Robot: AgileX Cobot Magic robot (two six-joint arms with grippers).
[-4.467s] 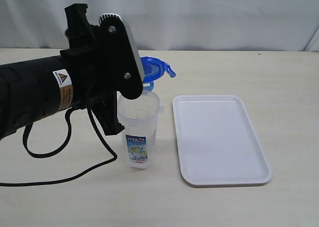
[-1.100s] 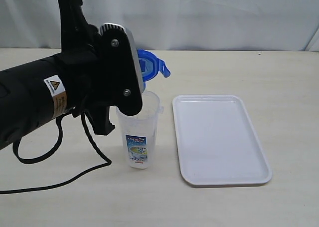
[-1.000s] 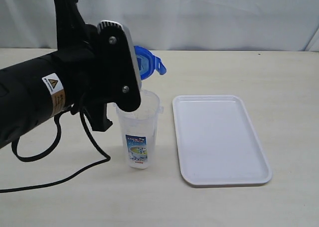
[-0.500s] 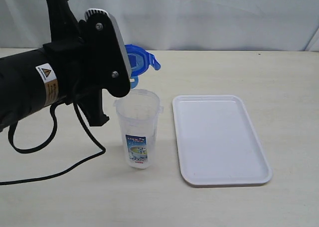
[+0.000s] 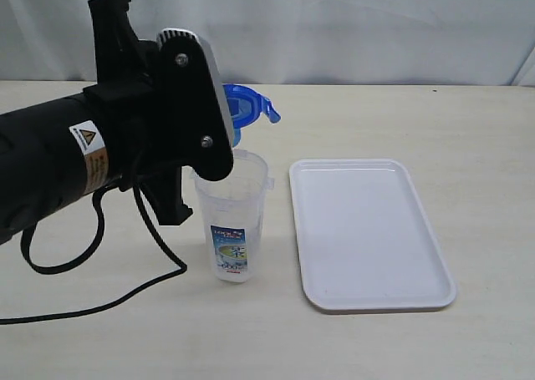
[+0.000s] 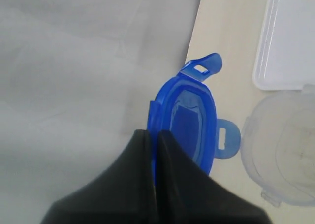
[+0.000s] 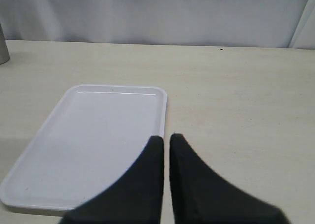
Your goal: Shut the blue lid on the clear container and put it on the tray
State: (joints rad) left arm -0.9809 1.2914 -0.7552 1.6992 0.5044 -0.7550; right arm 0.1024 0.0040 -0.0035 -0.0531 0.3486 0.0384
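Just above the tall clear plastic container (image 5: pixel 232 221), slightly off its open mouth, the left gripper (image 6: pixel 153 135) clamps the round blue plastic lid (image 6: pixel 189 118) by its rim, tilted on edge. The flat white rectangular tray (image 5: pixel 372 230) lies beside the container. The right gripper (image 7: pixel 166 138), fingers together and holding nothing, hangs short of the tray.

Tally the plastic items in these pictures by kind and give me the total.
Blue lid: 1
Clear container: 1
White tray: 1
Total: 3
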